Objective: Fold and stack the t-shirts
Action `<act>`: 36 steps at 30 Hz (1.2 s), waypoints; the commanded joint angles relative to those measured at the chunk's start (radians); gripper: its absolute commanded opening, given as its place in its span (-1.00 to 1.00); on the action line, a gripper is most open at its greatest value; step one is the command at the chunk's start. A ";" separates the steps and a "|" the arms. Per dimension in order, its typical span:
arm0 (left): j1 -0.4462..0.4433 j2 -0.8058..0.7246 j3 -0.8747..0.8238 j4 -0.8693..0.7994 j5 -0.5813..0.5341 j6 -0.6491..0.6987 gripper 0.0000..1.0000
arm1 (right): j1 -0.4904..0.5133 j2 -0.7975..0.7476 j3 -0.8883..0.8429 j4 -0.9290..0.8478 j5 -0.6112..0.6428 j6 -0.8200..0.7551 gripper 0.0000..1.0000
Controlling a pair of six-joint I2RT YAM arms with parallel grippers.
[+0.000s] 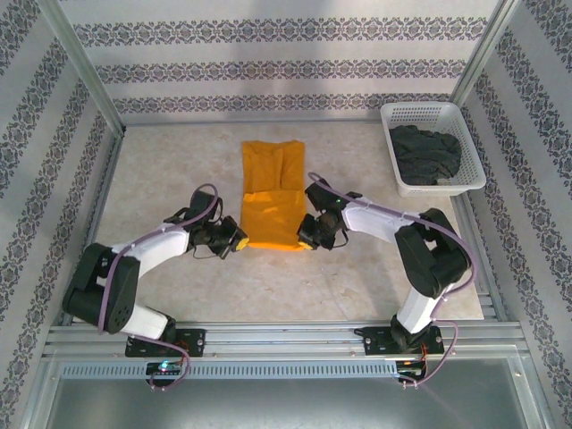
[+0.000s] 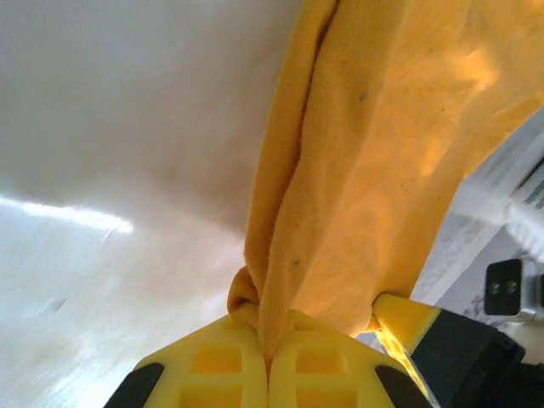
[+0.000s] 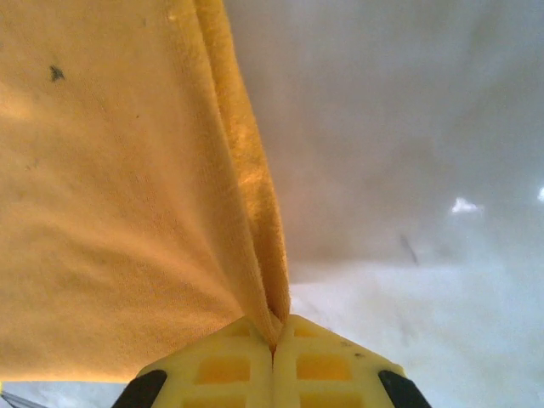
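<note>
The orange-yellow t-shirt (image 1: 273, 192) lies as a long narrow strip in the middle of the table, its near part doubled over. My left gripper (image 1: 239, 242) is shut on the shirt's near left corner, and the cloth (image 2: 374, 170) runs up from between the yellow fingers (image 2: 221, 361). My right gripper (image 1: 307, 234) is shut on the near right corner, the pinched edge (image 3: 255, 212) rising from its fingers (image 3: 331, 365). The dark charcoal t-shirt (image 1: 427, 154) sits crumpled in the basket at the back right.
The white lattice basket (image 1: 407, 113) stands against the right frame post. Patterned walls close in the back and both sides. A metal rail (image 1: 286, 335) runs along the near edge by the arm bases.
</note>
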 commanded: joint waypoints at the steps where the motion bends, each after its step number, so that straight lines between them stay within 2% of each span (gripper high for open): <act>1: -0.054 -0.117 -0.073 -0.120 0.043 0.024 -1.00 | 0.063 -0.104 -0.078 -0.072 -0.023 -0.012 -1.00; 4: -0.101 -0.265 -0.093 -0.196 0.024 -0.008 -1.00 | 0.112 -0.212 -0.121 -0.097 -0.041 0.041 -1.00; 8: -0.109 -0.423 0.020 -0.412 -0.086 0.003 -1.00 | 0.132 -0.336 -0.079 -0.192 -0.013 0.100 -1.00; 11: -0.110 -0.444 0.118 -0.470 -0.139 0.017 -1.00 | 0.115 -0.357 0.022 -0.283 0.028 0.102 -1.00; 14: -0.107 -0.409 0.198 -0.448 -0.173 0.012 -1.00 | 0.080 -0.334 0.110 -0.311 0.021 0.107 -1.00; 17: -0.088 -0.336 0.278 -0.418 -0.193 0.028 -1.00 | 0.029 -0.277 0.197 -0.306 0.000 0.102 -1.00; 23: 0.015 -0.135 0.431 -0.294 -0.199 0.086 -1.00 | -0.090 -0.094 0.433 -0.287 -0.016 0.070 -1.00; 28: 0.096 0.115 0.578 -0.182 -0.154 0.122 -1.00 | -0.171 0.117 0.619 -0.246 -0.027 0.063 -1.00; 34: 0.156 0.462 0.829 -0.121 -0.095 0.170 -1.00 | -0.238 0.407 0.889 -0.231 -0.032 0.029 -1.00; 36: 0.172 0.573 0.909 -0.110 -0.077 0.181 -0.92 | -0.261 0.517 0.996 -0.223 -0.058 -0.015 -0.95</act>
